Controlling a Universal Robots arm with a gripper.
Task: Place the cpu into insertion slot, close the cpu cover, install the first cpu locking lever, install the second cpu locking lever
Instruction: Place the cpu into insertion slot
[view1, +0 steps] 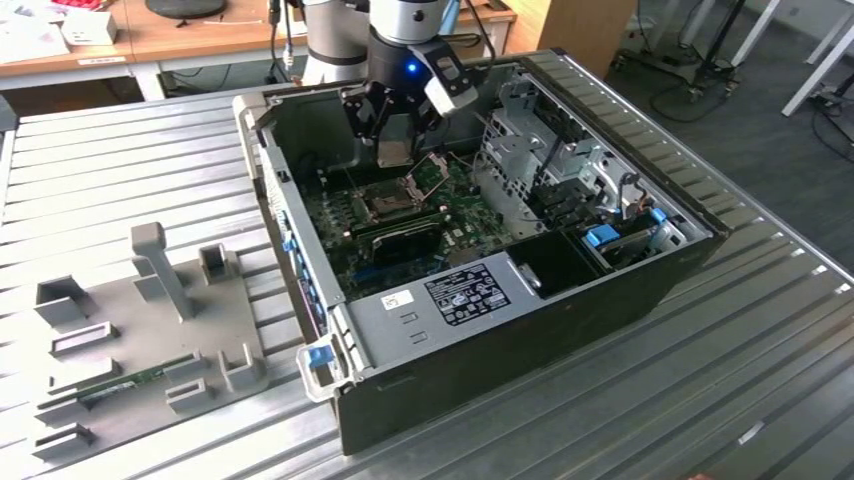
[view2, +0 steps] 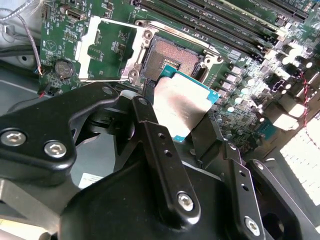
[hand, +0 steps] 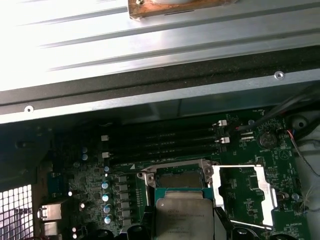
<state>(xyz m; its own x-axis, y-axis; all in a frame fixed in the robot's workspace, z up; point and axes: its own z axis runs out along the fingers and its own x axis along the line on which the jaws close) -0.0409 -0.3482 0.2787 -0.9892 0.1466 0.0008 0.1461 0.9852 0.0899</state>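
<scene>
As the gripper (view2: 176, 122) pinches the cpu (view2: 186, 102) over the insertion slot (view2: 172, 60), keeping it level and squared to the rim seems key

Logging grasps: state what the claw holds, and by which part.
The claw holds the cpu, pinched by two opposite edges.

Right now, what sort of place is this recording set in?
Likely a robotics lab or workshop: an open computer case lies on a ribbed metal table, a grey fixture tray sits beside it, and wooden desks stand behind. The tool holds the cpu inside the case.
</scene>
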